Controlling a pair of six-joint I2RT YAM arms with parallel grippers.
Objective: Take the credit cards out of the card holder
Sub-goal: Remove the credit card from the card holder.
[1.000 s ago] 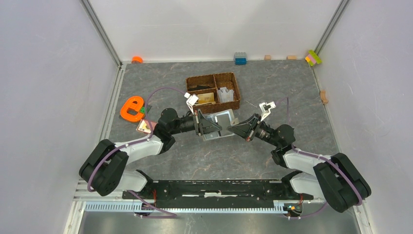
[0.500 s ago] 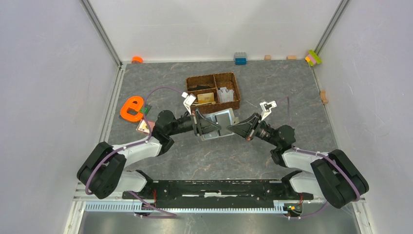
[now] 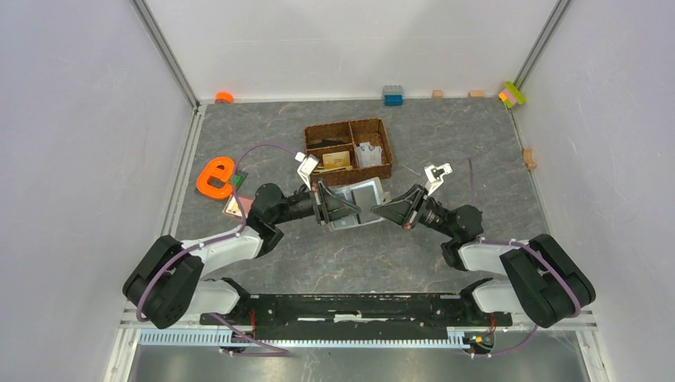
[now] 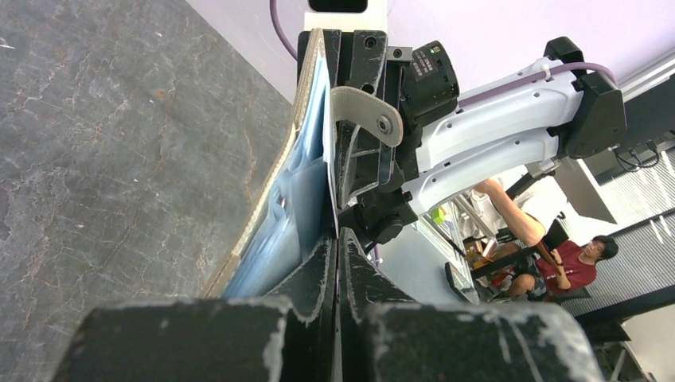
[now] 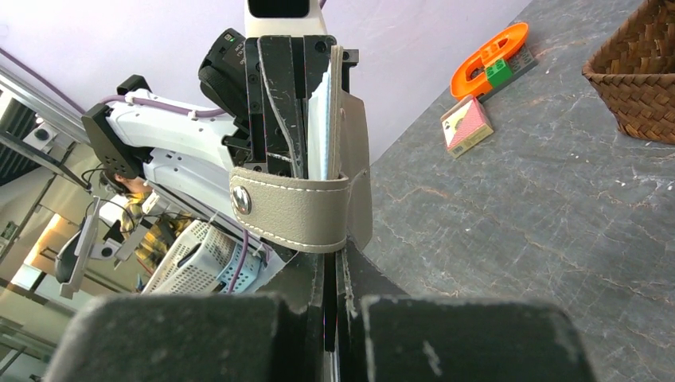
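— Where is the card holder (image 3: 364, 193) found?
— Between the left end effector (image 4: 336, 237) and the right end effector (image 5: 330, 256), gripped by both.
— How are the jaws set?
— Narrow, each closed on an opposite edge of it.

The card holder (image 3: 364, 197) is held up above the middle of the table (image 3: 318, 259) between the left gripper (image 3: 347, 212) on its left and the right gripper (image 3: 377, 210) on its right, with the divided basket (image 3: 388, 155) lying just behind it and the e-shaped toy (image 3: 215, 177) resting well off to the left.
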